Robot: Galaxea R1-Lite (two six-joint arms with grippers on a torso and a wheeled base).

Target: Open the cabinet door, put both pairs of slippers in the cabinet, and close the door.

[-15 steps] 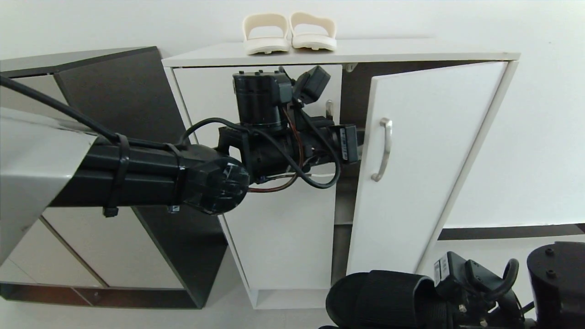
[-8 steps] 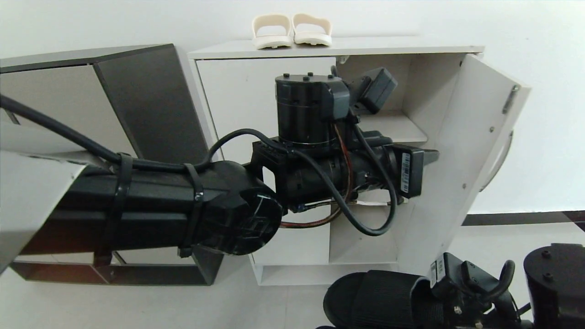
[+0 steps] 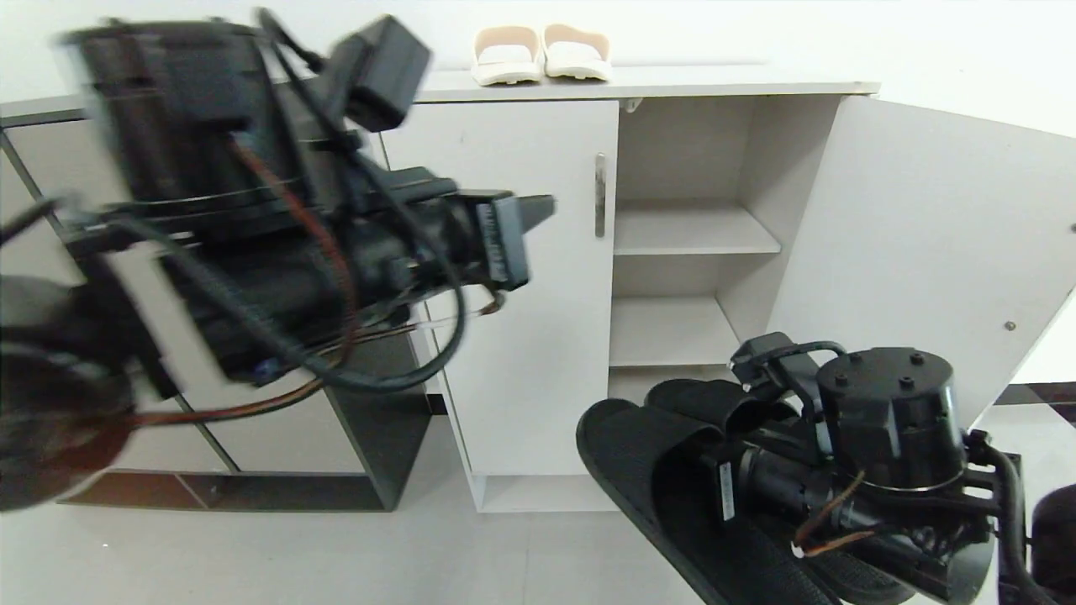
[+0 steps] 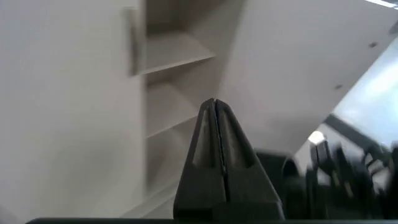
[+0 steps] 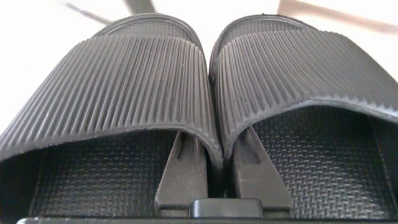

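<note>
The right pincer [image 5: 217, 163] is clamped on the black slippers [image 5: 137, 81]. One finger [image 5: 184, 171] sits under each strap, and the two inner strap edges are pinched between them. In the head view the pair [image 3: 647, 454] juts from this pincer toward the cabinet [image 3: 714, 84], soles over the floor [image 3: 504, 555], toes near the cabinet's lower front edge. How near they are cannot be told.

Ahead of the pincer and slightly to its left is the open half. It shows an upper shelf [image 3: 693, 231] and a lower shelf [image 3: 664, 332], with a low bay beneath. The right door [image 3: 916, 235] is swung wide on the pincer's right, its inner face toward the arm. Its far edge runs past the frame.

The left pincer [image 3: 538, 204] has its fingers pressed flat together [image 4: 215, 118]. It hangs raised before the shut left door [image 3: 521, 336], around that door's middle. It is well apart from the handle [image 3: 599, 195] and the open half on its right. A dark unit [image 3: 378, 420] stands behind its arm.

The white slippers [image 3: 542, 55] sit side by side on the cabinet top, above the left pincer and to its right, near the top's back edge.
</note>
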